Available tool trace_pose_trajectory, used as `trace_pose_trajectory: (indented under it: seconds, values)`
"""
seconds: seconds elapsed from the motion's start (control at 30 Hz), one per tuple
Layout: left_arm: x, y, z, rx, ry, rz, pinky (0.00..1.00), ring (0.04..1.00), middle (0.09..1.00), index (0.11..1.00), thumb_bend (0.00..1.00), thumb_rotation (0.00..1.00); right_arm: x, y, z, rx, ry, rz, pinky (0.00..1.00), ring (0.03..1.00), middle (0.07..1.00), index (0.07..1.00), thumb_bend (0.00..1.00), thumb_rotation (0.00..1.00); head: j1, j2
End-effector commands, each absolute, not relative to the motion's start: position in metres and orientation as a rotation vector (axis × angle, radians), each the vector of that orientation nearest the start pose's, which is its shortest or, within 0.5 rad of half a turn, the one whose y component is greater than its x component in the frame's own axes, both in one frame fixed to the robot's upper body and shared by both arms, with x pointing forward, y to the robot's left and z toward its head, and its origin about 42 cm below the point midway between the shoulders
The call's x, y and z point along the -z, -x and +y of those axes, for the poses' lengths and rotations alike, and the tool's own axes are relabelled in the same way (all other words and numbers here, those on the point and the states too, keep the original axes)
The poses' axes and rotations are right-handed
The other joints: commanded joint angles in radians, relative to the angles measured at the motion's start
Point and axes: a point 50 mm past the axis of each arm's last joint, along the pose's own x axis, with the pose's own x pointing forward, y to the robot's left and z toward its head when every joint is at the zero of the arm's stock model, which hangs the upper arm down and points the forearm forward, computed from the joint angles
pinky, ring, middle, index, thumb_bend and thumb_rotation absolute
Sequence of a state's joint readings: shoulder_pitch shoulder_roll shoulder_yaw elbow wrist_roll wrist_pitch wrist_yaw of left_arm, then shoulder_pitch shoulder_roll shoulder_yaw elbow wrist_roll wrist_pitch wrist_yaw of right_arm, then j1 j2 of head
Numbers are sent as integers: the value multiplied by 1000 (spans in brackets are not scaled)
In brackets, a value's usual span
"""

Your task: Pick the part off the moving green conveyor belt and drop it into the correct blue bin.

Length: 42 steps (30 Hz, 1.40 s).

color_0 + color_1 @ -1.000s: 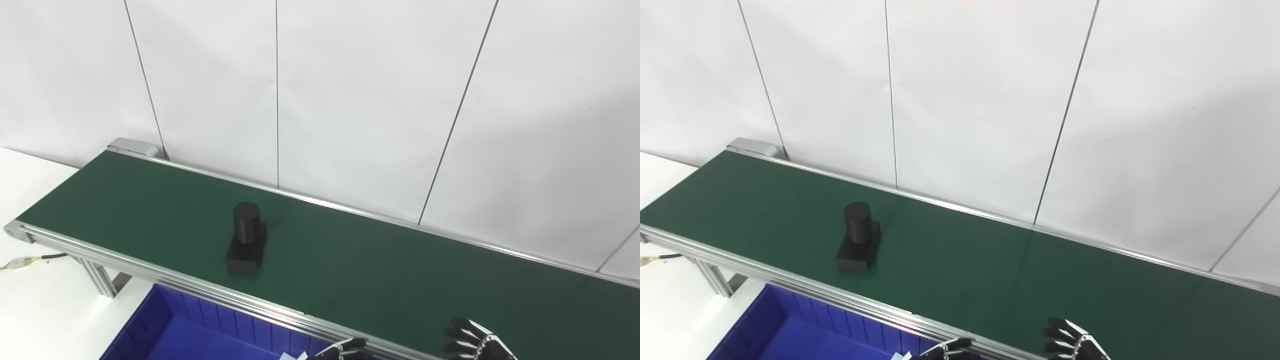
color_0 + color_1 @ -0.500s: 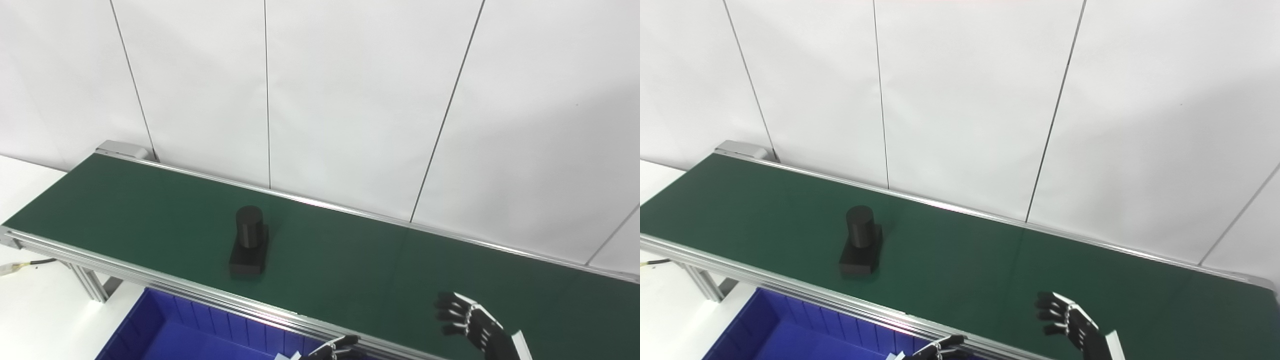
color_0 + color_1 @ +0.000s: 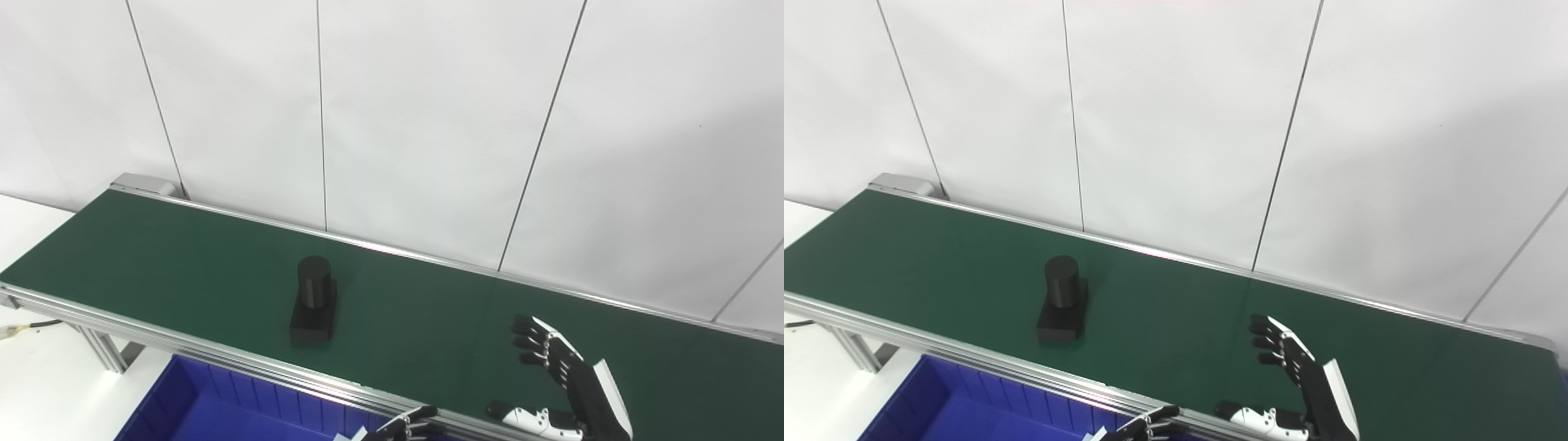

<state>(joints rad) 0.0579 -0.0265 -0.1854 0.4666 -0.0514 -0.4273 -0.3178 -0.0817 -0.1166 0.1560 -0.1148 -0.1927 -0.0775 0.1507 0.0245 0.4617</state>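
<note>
Right hand (image 3: pixel 566 383) spread, blue bin (image 3: pixel 202 404) interior bare

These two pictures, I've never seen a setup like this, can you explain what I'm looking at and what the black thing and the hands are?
Both pictures come from two cameras side by side on a humanoid robot's head, so they show one scene from slightly different spots. The long green strip is a conveyor belt in front of a white panelled wall. On it stands a black part: a flat block with an upright cylinder on top. Below the near rail sits a blue bin. The right hand is raised over the belt, fingers spread, holding nothing. Only the fingertips of the left hand show at the bottom edge, so its state is unclear.
</note>
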Motion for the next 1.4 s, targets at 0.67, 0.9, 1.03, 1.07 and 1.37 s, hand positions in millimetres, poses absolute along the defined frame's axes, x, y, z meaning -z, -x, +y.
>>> trace_pose_trajectory:
  seconds: [0.67, 0.9, 1.03, 1.07, 1.37]
  values:
    - [-6, -226, 140, 465, 71, 0, 677, 770, 821, 896, 916, 465, -156, -382, -130, -404, 359, -264, 725, 784, 813, 829, 738, 265, 3, 7]
    - [-6, -227, 139, 466, 82, 2, 697, 790, 831, 891, 907, 453, -155, -401, -119, -417, 405, -273, 712, 779, 807, 825, 747, 252, 8, 5]
    - [-6, -226, 137, 460, 86, -1, 691, 786, 827, 889, 909, 445, -152, -414, -113, -426, 441, -260, 727, 787, 804, 822, 768, 263, 13, 4]
    - [-6, -226, 137, 461, 85, -2, 691, 785, 827, 889, 908, 444, -151, -417, -112, -429, 446, -257, 726, 786, 803, 821, 772, 262, 16, 4]
    - [-7, -226, 134, 465, 86, -7, 697, 787, 832, 896, 885, 429, -144, -432, -102, -448, 430, -240, 716, 789, 813, 816, 817, 238, 25, 2]
